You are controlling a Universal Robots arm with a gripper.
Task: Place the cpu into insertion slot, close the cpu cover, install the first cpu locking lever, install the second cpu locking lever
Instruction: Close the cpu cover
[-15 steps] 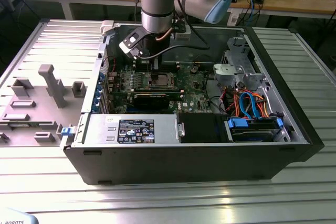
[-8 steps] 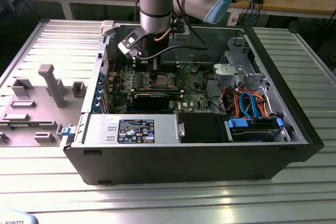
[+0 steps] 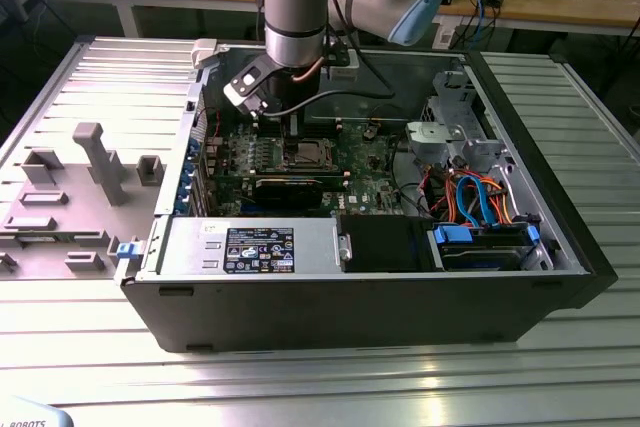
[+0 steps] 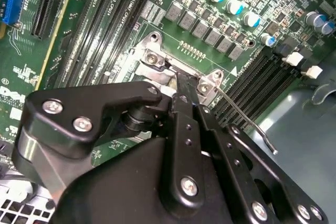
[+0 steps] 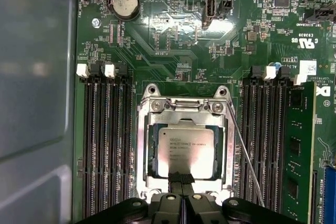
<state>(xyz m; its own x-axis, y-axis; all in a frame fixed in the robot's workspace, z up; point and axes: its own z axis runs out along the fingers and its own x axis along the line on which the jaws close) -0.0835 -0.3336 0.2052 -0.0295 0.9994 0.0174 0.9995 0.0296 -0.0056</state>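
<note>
cpu [image 5: 185, 149] in insertion slot [image 5: 153, 156], first wrist view, end effector [image 5: 181, 177] at edge

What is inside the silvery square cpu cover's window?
The flat silver-grey square cpu lies there; whatever is beneath it is covered, and the black gripper hides one edge.

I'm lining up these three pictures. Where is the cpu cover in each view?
Exterior view: cpu cover, middle of the green board, right under the tool.
First wrist view: cpu cover frames the cpu, between the memory slots, tool at its edge.
Second wrist view: cpu cover partly hidden behind the tool.
Shared landmark: the tool, tip at the cover.
</note>
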